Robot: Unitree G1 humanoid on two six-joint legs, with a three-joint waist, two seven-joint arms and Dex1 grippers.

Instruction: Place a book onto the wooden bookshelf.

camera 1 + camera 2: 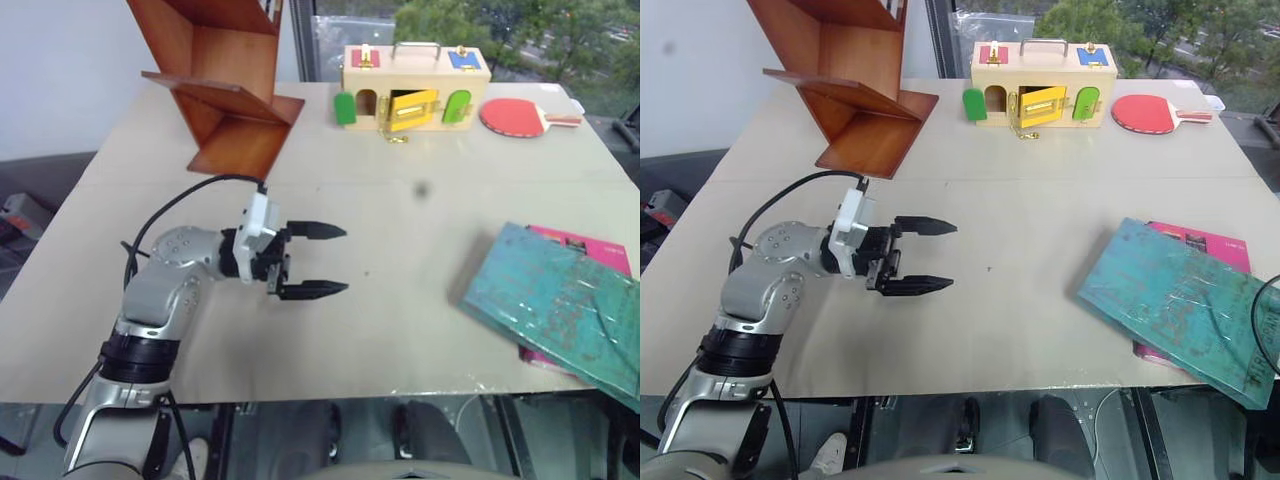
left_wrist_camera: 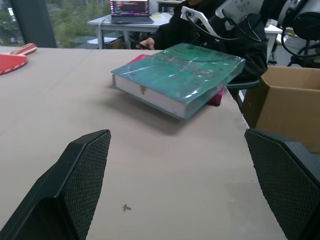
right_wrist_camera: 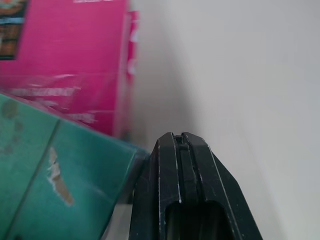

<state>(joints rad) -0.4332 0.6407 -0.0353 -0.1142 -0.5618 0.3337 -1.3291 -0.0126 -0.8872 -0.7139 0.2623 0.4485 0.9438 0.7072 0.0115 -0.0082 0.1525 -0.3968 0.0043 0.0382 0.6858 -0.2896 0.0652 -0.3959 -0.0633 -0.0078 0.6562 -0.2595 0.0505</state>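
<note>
- Book [image 1: 555, 300]: teal-blue, glossy, lying flat near the table's [image 1: 400, 330] right front edge, resting partly on a pink book [image 1: 590, 250]; not yet lifted.
- Wooden bookshelf [image 1: 225, 85]: reddish zigzag boards at the far left corner, well apart from the book; its slanted boards hold nothing.
- Left gripper [image 1: 312, 260]: hovers above mid-table, pointing right toward the book, fingers spread wide, holding nothing.
- Right gripper [image 3: 182, 150]: fingers pressed together, empty, tip just beside the teal book's corner over bare table.
- Background items: pale box with coloured doors [image 1: 415, 85] and red paddle [image 1: 520, 117] at the far edge.
- Progress, as judged: early; grasp, carry and placement all remain.
</note>
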